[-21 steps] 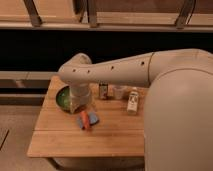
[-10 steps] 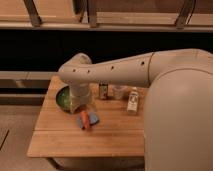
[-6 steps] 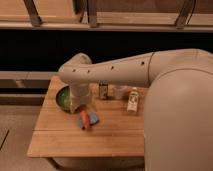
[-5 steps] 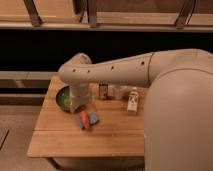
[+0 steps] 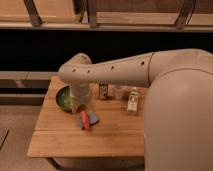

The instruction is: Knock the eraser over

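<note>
The eraser (image 5: 103, 91) is a small dark upright block with a paler band. It stands at the back of the wooden table (image 5: 60, 140), left of a small white cup (image 5: 120, 92) and a pale bottle (image 5: 132, 100). My arm reaches in from the right and bends down over the table's left half. My gripper (image 5: 82, 106) is at the lower end of the arm, well above the tabletop. It is a little left of and in front of the eraser, apart from it.
A green bowl (image 5: 62, 98) sits at the table's left, partly behind the arm. An orange and blue object (image 5: 86, 119) lies on the table below the gripper. My large pale arm body (image 5: 175, 120) covers the table's right side.
</note>
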`<state>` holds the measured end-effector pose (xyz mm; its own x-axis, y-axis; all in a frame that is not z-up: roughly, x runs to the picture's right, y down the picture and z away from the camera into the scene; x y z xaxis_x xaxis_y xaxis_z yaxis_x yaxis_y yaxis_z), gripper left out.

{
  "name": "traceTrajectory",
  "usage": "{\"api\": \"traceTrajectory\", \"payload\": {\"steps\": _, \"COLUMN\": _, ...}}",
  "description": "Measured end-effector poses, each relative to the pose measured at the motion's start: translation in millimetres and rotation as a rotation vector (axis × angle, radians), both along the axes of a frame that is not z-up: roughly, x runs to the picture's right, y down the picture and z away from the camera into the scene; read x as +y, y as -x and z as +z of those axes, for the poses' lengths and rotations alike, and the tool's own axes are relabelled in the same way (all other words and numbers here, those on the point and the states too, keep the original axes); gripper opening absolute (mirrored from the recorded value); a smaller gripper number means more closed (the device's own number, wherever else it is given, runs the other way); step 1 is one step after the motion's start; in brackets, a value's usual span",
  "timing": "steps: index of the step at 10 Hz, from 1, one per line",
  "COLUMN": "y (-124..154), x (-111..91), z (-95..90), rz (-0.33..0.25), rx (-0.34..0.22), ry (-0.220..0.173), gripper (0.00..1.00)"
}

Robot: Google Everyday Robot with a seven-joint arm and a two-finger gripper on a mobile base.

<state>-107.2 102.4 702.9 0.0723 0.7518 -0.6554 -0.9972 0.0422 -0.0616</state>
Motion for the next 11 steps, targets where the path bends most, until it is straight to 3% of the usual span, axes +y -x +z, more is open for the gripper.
{"api": "traceTrajectory", "payload": {"steps": 2, "y": -0.6, "x": -1.1, "z": 0.5, "rz": 0.004, "rx": 0.001, "ry": -0.001, "gripper": 0.19}}
{"api": "traceTrajectory", "payload": {"steps": 4, "y": -15.6, "x": -22.0, "z": 17.5, "rz": 0.035, "rx": 0.004, "ry": -0.047, "gripper": 0.02}}
{"api": "traceTrajectory", "payload": {"steps": 6, "y": -46.5, "x": -37.1, "z": 43.1, "rz": 0.041, "rx": 0.031, "ry": -0.072, "gripper": 0.00}}
{"api": "traceTrajectory", "payload": {"steps": 7, "y": -55.9, "x": -38.2, "z": 46.4, "rz": 0.042, "rx": 0.045, "ry": -0.070, "gripper": 0.00}}
{"api": "traceTrajectory", "payload": {"steps": 11, "y": -51.5, "x": -37.8, "z": 46.2, "rz": 0.041, "rx": 0.037, "ry": -0.071, "gripper": 0.00}}
